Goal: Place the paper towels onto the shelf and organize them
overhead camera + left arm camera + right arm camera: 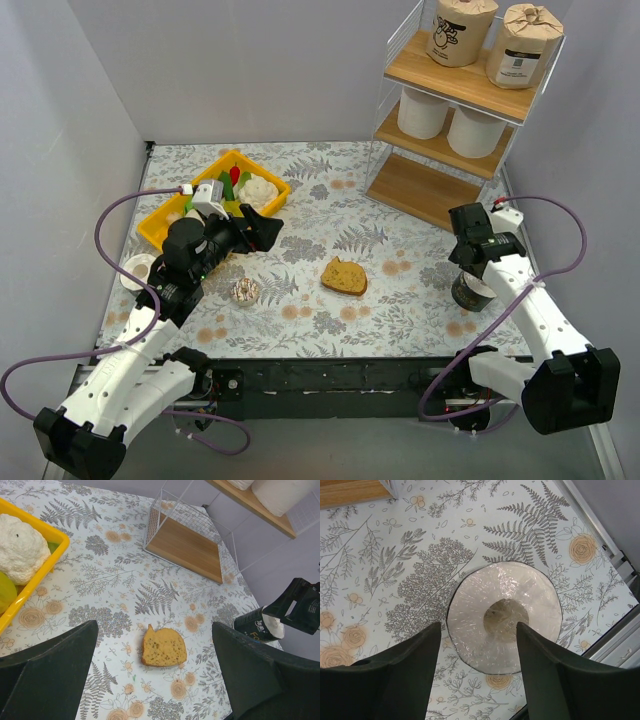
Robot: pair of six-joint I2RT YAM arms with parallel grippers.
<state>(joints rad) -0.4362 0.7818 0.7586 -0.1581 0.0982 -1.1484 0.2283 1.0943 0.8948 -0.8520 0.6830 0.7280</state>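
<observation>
Right gripper (479, 626) released, fingers (395, 680) spread over dark-wrapped paper towel roll (468, 292), near white wire, wooden-board shelf (420, 190); wrist view shows roll's film-covered top (overhead shows dark side and part of top). Shelf holds tan rolls (462, 30) above white rolls (422, 112). Left gripper (154, 626) released, near brown bread slice (164, 647).

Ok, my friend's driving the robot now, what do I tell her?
Left gripper: open, empty.
Right gripper: open, above an upright dark-wrapped paper towel roll, not gripping.
Done: two tan-wrapped rolls on the white wire shelf's top wooden board, two plain white rolls on the middle board.
Left: shelve the dark roll; the bottom board is bare. Another small roll seemingly stands near the left arm.
</observation>
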